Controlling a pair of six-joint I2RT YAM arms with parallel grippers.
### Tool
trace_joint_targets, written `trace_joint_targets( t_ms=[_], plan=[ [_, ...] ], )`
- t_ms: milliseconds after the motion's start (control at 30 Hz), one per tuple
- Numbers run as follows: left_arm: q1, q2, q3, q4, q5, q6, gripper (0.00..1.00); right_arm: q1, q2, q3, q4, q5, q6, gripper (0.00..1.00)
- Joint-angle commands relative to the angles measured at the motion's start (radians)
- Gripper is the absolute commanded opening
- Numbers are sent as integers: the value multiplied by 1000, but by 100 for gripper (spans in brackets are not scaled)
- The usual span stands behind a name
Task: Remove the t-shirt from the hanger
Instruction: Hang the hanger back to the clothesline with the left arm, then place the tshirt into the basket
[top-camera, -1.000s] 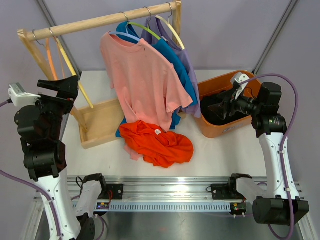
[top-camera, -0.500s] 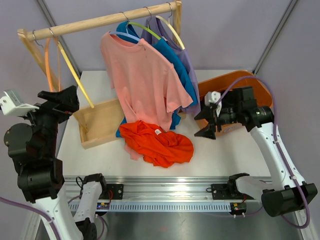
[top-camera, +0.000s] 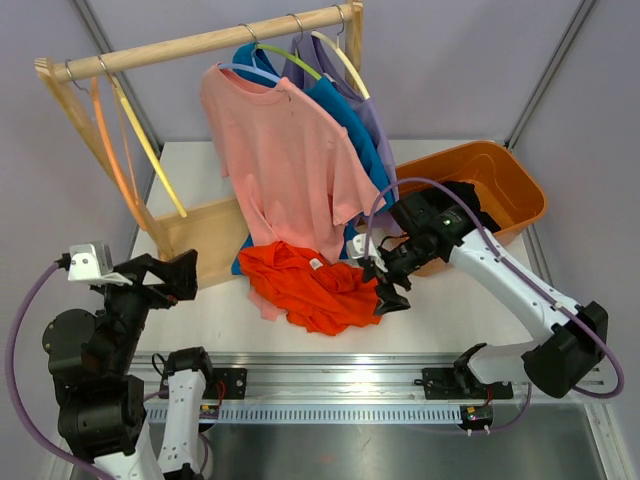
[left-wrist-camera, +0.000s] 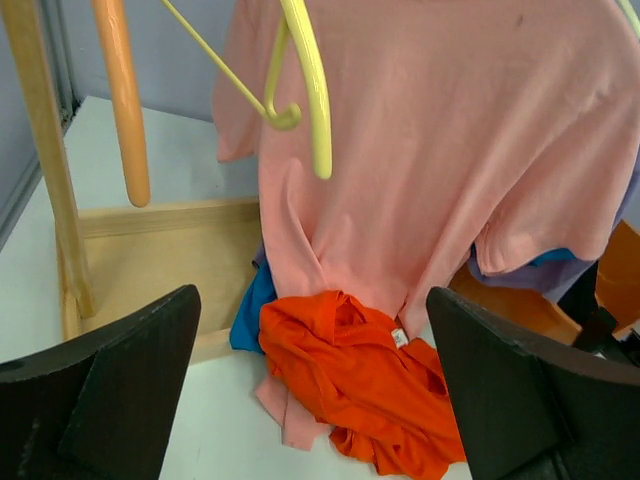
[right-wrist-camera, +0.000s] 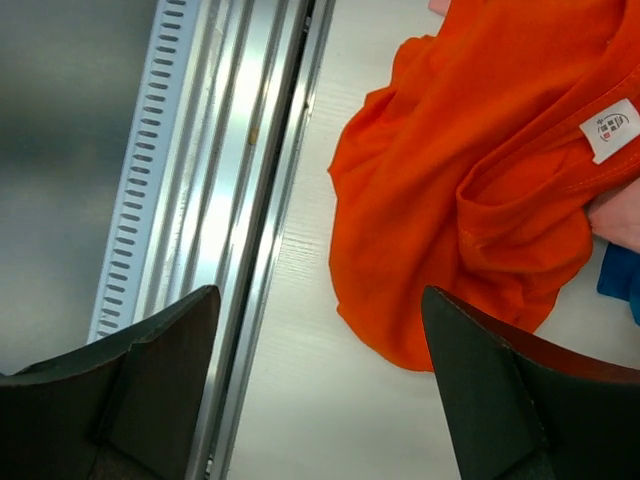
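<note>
A pink t-shirt (top-camera: 285, 160) hangs on a pale blue hanger (top-camera: 240, 68) from the wooden rail (top-camera: 200, 42), its hem trailing onto the table. An orange t-shirt (top-camera: 315, 285) lies crumpled on the table below it, off any hanger, white label up (right-wrist-camera: 610, 130). My right gripper (top-camera: 383, 284) hovers open over that shirt's right edge; in the right wrist view its jaws (right-wrist-camera: 318, 300) hold nothing. My left gripper (top-camera: 165, 278) is open at the near left, well short of the clothes, facing the pink t-shirt (left-wrist-camera: 420, 150) and the orange t-shirt (left-wrist-camera: 370, 390).
Blue (top-camera: 350, 120) and purple (top-camera: 372, 125) shirts hang behind the pink one. Empty yellow (top-camera: 150, 155) and orange (top-camera: 108, 150) hangers hang at the rail's left. The rack's wooden base tray (top-camera: 205, 245) sits left of the clothes. An orange bin (top-camera: 500, 185) stands at right. A metal rail (top-camera: 340, 385) runs along the near edge.
My right arm has swung out of the orange bin, leftward and down to the orange t-shirt's edge. My left arm has dropped and pulled back toward the near left. Both jaws stand wider.
</note>
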Motion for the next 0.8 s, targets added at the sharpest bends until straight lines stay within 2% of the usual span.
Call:
trace_joint_targets(
  t_ms=[0, 233, 433, 600, 667, 767],
  plan=[
    [10, -4, -12, -57, 122, 73, 99, 76, 47, 2, 155, 142, 135, 89],
    [87, -28, -75, -99, 279, 112, 99, 156, 122, -22, 430, 232, 283, 96],
    [120, -64, -158, -75, 318, 82, 99, 210, 194, -41, 609, 321, 459, 99],
    [151, -99, -216, -76, 341, 69, 99, 242, 211, -70, 760, 418, 541, 100],
    [162, -107, -236, -76, 346, 69, 99, 251, 224, -73, 798, 472, 583, 99],
    [182, -123, -259, -70, 367, 61, 99, 262, 261, -41, 785, 452, 577, 100]
  ],
)
